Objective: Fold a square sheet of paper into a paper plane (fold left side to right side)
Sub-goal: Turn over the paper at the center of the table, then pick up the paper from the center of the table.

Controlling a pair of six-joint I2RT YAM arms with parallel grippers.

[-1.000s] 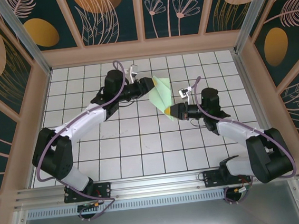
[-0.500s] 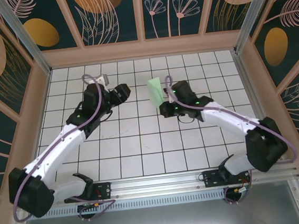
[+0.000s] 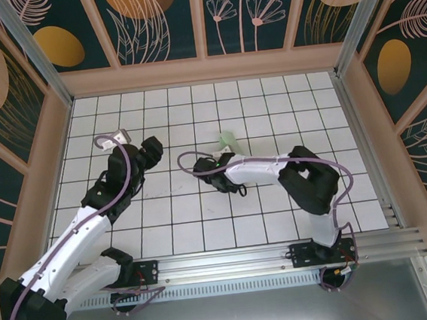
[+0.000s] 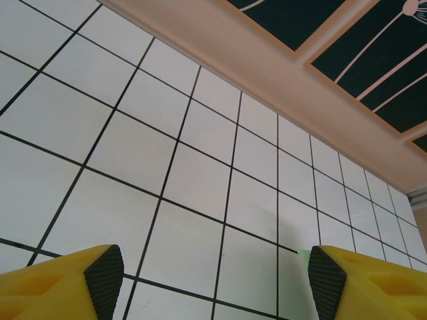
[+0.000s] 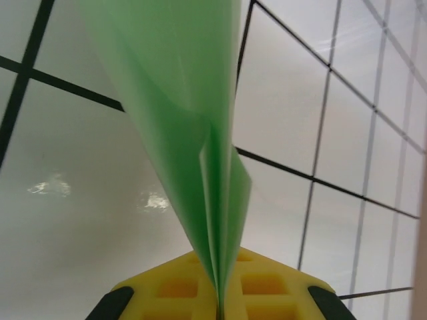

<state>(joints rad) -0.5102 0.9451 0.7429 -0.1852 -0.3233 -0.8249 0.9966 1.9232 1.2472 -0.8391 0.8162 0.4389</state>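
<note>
- The right gripper [image 5: 218, 303] is clamped tight on the plane [image 5: 180, 100]. Its yellow fingers [image 5: 267, 287] pinch the narrow end of the pale green paper, where the folded layers meet in a crease.
- From that grip the plane widens as it runs up and away from the wrist camera, out past the top edge of that view. One layer stands slightly free along its right edge.
- Seen from above, the right gripper [image 3: 219, 158] sits near the middle of the table [image 3: 268, 94]. The plane [image 3: 227, 140] pokes out beyond it toward the back wall [image 3: 205, 70]. Whether its far end touches the tiles cannot be told.
- The right arm [image 3: 306, 181] rises from its base at the near right, bends at the elbow and reaches leftward across the middle of the table.
- The left gripper [image 4: 215, 280] is spread wide, holding nothing. Its black pads [image 4: 105, 272] stand far apart over white tiles.
- From above, the left gripper [image 3: 150, 149] is to the left of the plane and well apart from it, with open tiles between them.
- The left arm [image 3: 84, 225] slants from the near left corner toward the middle left.
- Several rows of open tiles lie between the plane and the back wall, and more lie to its right, up to the table's wooden side rim [image 3: 357, 116].
</note>
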